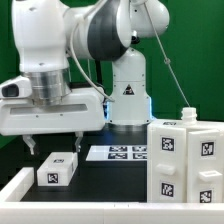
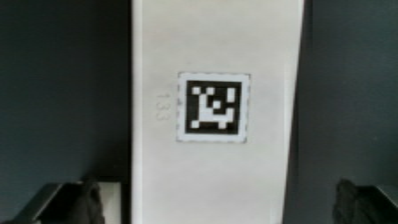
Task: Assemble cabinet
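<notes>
End effector: the end effector (image 1: 55,147) is empty, its two fingers (image 1: 31,146) spread wide apart and pointing straight down.
Below the end effector: a long white tagged part (image 2: 214,60) lies flat on the bench (image 1: 112,182). In the wrist view it runs lengthwise through the gap, with a finger showing off each long edge and neither one touching it.
Why held so: I judge this to be a lined-up approach. The jaws straddle the part's narrow width, so a straight descent and a squeeze would grip its two long sides.
Height: in the exterior view the fingertips hang just above the part, with clear space between them.
Arm pose: the arm (image 1: 112,30) folds up and back toward its base at the far middle, with the wrist vertical and the hand level over the exterior view's left side.
Marker board: the marker board (image 1: 120,153) lies flat just beyond the part, toward the middle, out of the fingers' way.
Cabinet: the cabinet (image 1: 186,165) stands upright at the near side on the exterior view's right. It is well apart from the end effector, its tagged faces turned outward, likely waiting to receive the part.
</notes>
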Robot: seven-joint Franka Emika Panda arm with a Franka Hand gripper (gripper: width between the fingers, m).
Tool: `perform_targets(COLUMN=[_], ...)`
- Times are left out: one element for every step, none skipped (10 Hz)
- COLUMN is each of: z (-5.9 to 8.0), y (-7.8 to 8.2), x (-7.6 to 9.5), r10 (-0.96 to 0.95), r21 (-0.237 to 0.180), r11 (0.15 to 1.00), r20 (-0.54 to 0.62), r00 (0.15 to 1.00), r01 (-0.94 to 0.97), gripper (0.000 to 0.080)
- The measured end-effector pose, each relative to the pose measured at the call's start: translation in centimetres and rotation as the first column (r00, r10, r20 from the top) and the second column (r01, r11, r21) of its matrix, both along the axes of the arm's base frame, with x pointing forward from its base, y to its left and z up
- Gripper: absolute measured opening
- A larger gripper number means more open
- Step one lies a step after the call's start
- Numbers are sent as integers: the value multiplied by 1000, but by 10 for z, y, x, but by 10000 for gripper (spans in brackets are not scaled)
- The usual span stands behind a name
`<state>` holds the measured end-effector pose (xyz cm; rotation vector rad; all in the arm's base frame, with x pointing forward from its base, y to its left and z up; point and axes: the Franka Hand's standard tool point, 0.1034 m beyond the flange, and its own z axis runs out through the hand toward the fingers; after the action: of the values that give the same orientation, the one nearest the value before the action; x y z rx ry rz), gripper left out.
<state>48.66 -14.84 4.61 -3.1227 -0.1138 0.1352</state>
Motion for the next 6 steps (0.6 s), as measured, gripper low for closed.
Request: perform_targets(z=[-8,-15,-19,-20,-21,-23], y=[-3,-4,-2,-1,0,1], x=[-3,-6,-9,-8,-9,-10], r10=[21,30,33,35,36,38], r21=[-15,-19,-19,-19,-18,-17], r11=[1000,999,999,999,999,999], r20=[16,11,3,3,0,-5], r00=[1000,999,999,999,999,999], r01=[-20,-30,-33,-35,-36,-38], gripper=[649,649,649,649,649,649])
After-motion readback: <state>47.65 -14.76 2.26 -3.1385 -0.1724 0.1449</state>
